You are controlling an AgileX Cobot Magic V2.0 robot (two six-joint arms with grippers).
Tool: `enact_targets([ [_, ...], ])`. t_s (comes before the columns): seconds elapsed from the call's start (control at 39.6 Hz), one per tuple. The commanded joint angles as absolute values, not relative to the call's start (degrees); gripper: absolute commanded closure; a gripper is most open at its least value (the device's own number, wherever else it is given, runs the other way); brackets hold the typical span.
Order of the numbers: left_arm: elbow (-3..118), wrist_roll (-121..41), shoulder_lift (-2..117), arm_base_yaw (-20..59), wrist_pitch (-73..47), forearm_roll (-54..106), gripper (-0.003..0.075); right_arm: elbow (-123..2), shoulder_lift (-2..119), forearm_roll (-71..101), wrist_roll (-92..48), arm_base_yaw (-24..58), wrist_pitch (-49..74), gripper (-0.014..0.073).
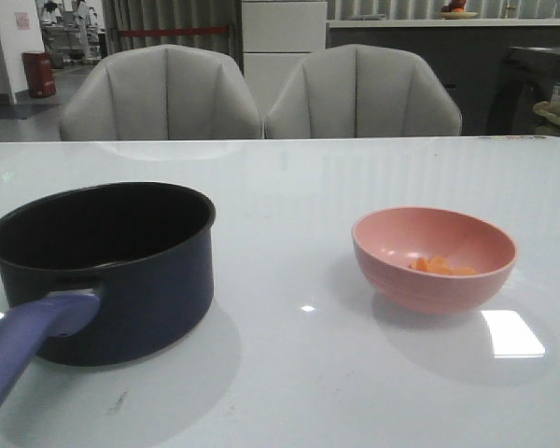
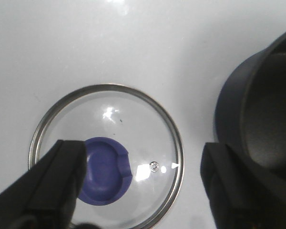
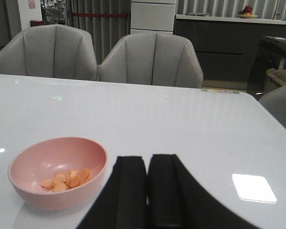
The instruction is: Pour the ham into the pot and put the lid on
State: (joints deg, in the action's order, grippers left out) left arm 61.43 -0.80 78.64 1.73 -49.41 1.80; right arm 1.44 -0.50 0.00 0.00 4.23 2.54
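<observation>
Glass lid (image 2: 109, 157) with metal rim lies flat on the glossy desk (image 1: 289, 187) beside the pot (image 1: 107, 266), left jaws apart above; right jaws together; ham (image 1: 441, 267) half hidden in the bowl (image 1: 434, 257)

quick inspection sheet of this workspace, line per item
surface: white glossy table, light glare patches, a few small marks near the front edge
pot: upright, empty, uncovered, handle toward the camera
ham: small orange heap in the pink bowl, not yet poured
lid: flat on the table beside the pot, knob up, under the left gripper
clutter: nothing seen
left gripper: open, fingers either side of the lid, not touching it as far as I can tell
right gripper: shut, empty, beside the bowl
cables: nothing seen
surroundings: two grey chairs behind the table, counter and cabinets beyond
</observation>
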Motion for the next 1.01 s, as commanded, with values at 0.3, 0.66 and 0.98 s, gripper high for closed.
enact_targets([
  [0.3,41.5,0.0,44.5,7.4,-27.4,1.8,0.0197,2.1,-1.6,-0.3,0.0,3.8,-2.3,0.0447],
  [0.66,23.7,0.0,19.3,12.0,-18.0,1.7,0.0197,2.1,-1.6,-0.3,0.0,3.8,-2.3,0.0447],
  [0.98,17.9,0.0,8.5,15.7,-10.2,1.4,0.0199,2.1,-1.6,-0.3,0.0,3.8,-2.4,0.0447],
])
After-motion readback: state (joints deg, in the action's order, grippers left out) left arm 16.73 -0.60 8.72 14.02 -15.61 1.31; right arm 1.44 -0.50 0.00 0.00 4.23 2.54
